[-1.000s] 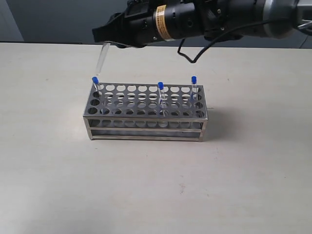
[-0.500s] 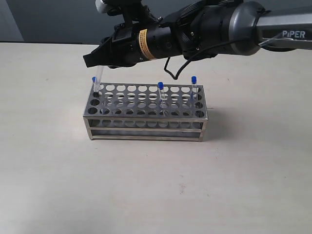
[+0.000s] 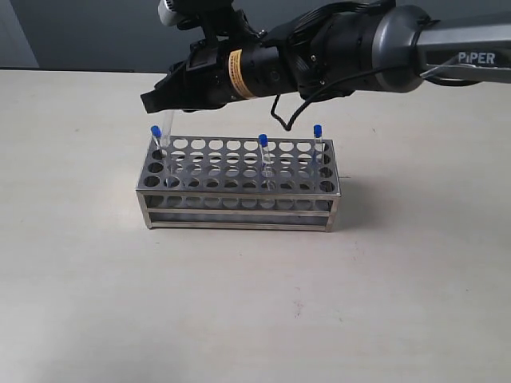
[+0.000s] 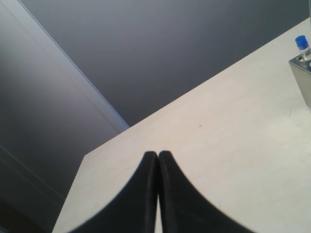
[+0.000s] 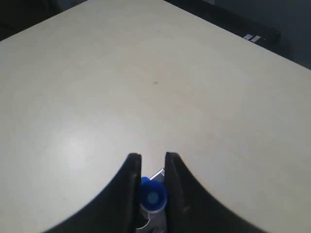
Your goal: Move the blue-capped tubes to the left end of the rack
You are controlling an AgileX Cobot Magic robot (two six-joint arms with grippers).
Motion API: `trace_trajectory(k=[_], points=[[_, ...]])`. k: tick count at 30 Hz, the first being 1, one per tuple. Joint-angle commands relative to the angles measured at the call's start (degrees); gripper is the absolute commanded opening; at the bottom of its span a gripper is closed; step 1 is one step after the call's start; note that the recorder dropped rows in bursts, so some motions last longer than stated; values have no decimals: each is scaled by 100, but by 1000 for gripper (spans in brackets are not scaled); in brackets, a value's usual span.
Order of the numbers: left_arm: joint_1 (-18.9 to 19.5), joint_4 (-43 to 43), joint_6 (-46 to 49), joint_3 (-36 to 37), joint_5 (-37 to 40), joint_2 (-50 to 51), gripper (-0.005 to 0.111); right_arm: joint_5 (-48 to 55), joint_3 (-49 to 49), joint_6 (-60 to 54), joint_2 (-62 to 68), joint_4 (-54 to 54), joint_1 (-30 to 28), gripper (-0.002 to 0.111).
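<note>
one blue-capped tube (image 3: 156, 132) stood at the rack's (image 3: 239, 209) left end. the right gripper (image 5: 152, 158) pinched a second tube (image 5: 153, 196) by its cap there. a middle tube (image 3: 263, 141) and a right-end tube (image 3: 318, 131) were left to move. the left gripper (image 4: 158, 160) sat closed, empty.

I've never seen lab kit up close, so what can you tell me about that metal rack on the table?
The rack is a shiny, steel-looking box-shaped frame, open-sided and tiered, its top plate pierced by rows of round holes. It sits flat on the pale table. Most holes are empty; the left tube, middle tube and right tube, all blue-capped, stand in it. The right gripper holds a fourth tube above its left end; contact there cannot be told.
</note>
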Motion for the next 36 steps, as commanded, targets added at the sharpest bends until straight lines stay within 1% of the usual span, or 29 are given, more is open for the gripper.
trace_trajectory(k=[1, 15, 24, 28, 36], points=[[-13, -4, -28, -30, -24, 20, 1, 37, -43, -34, 106, 2, -4, 0], [-13, -4, -28, -30, -24, 20, 1, 46, -43, -117, 276, 2, 255, 0], [-13, -4, -28, -30, -24, 20, 1, -118, -43, -117, 337, 2, 256, 0], [-13, -4, -28, -30, -24, 20, 1, -118, -43, -317, 336, 2, 256, 0], [-13, -4, -28, -30, -24, 20, 1, -236, -268, -352, 413, 2, 306, 0]])
